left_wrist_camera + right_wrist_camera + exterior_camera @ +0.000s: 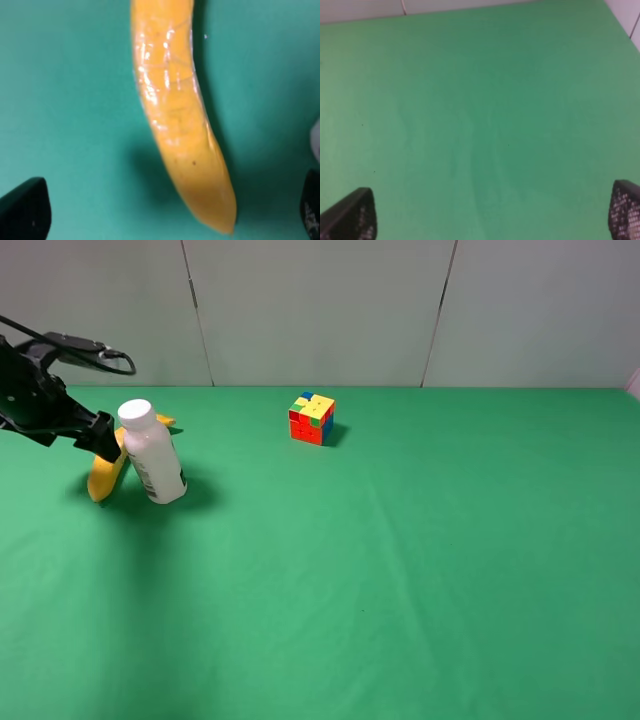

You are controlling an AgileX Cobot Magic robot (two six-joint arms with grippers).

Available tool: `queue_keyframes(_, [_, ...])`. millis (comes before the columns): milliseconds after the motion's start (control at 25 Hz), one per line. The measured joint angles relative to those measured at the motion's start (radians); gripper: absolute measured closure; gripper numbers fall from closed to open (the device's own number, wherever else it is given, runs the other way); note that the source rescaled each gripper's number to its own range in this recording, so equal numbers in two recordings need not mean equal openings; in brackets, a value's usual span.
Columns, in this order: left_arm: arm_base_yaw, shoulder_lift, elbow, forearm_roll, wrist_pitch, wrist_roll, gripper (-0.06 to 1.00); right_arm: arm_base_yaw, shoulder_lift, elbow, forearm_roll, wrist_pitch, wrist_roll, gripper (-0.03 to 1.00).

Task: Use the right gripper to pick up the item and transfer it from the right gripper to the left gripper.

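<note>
At far left, the left gripper (100, 435), its fingers spread wide, hovers over the curved yellow banana (105, 476) lying on the green cloth (400, 560) beside a white plastic bottle (152, 452). The right gripper (492, 220), also wide apart, holds nothing; by this, the handover looks finished.

Lab bench: green cloth (420, 570), white panel wall (320, 310).

A green surface (420, 570) carries three things. A banana (104, 475) and white bottle (153, 452) are close together; a puzzle cube (312, 419) sits well apart.
</note>
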Motion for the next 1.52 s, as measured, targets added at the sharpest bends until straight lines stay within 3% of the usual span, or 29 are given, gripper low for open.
queue_keyframes(360, [0.0, -0.251, -0.001, 0.112, 0.116, -0.021, -0.06, 0.0, 0.0, 0.0, 0.0, 0.0, 0.0, -0.03])
queue_keyframes(1040, [0.0, -0.713, 0.003, 0.114, 0.348, -0.079, -0.04, 0.0, 0.0, 0.0, 0.0, 0.0, 0.0, -0.03])
queue_keyframes(1520, [-0.014, -1.13, 0.289, 0.114, 0.432, -0.225, -0.04, 0.0, 0.0, 0.0, 0.0, 0.0, 0.0, -0.03])
